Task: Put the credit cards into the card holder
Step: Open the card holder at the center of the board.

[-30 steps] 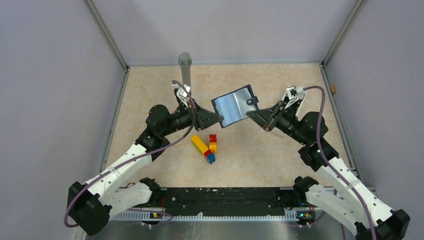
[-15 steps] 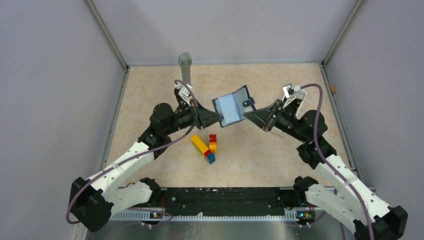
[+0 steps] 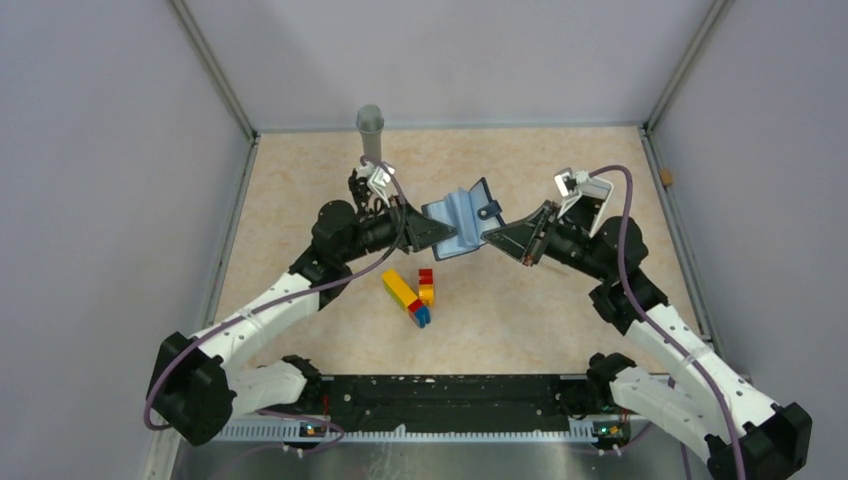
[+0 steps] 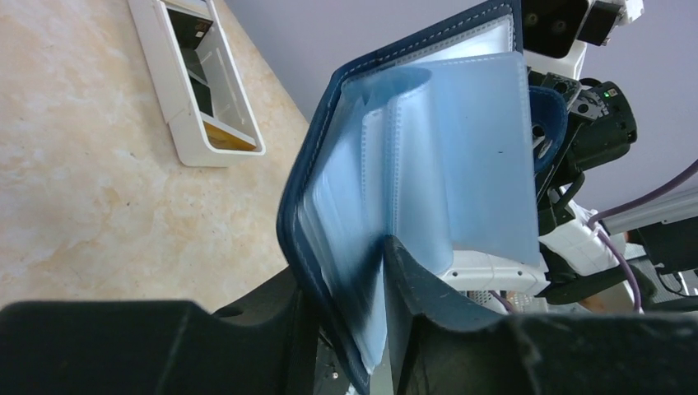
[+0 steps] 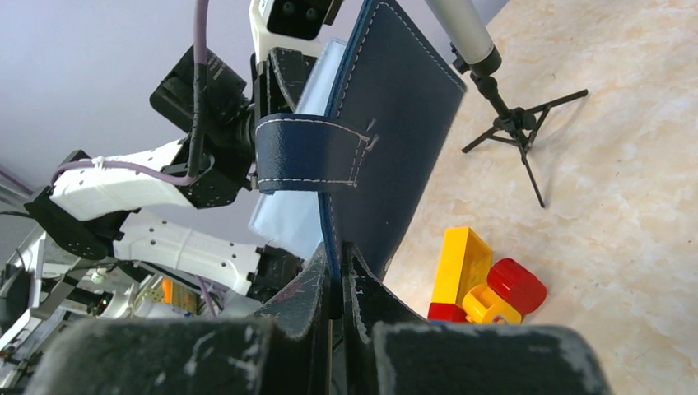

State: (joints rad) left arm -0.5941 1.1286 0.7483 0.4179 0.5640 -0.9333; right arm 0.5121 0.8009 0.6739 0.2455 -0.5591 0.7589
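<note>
Nearest the arm bases, we saw the toy bricks (image 3: 412, 297) lying on the table (image 3: 560, 300), clear of both hands. Just beyond and above them, the card holder (image 3: 462, 215) hung in the air between the two arms, part-open and lying roughly flat, with its long side running roughly from one hand to the other. The right gripper (image 5: 337, 251) was closed tight on the edge of the navy cover, below the strap. The left gripper (image 4: 350, 263) reached in from the opposite side, its jaws part-open with the other cover and the pale sleeves between them. We could not tell whether it pressed on them or only flanked them. So the holder sat directly at both fingertips, with its open pockets turned upward. We saw no card in either hand. On the table past the holder, the left wrist view showed a white tray (image 4: 197, 90) with a yellow-brown strip (image 4: 224, 138) in it, which we took for one of the credit cards, though not with certainty. We judged the left arm the likelier one to fetch it. Farthest off stood the grey pole (image 3: 371, 135).
</note>
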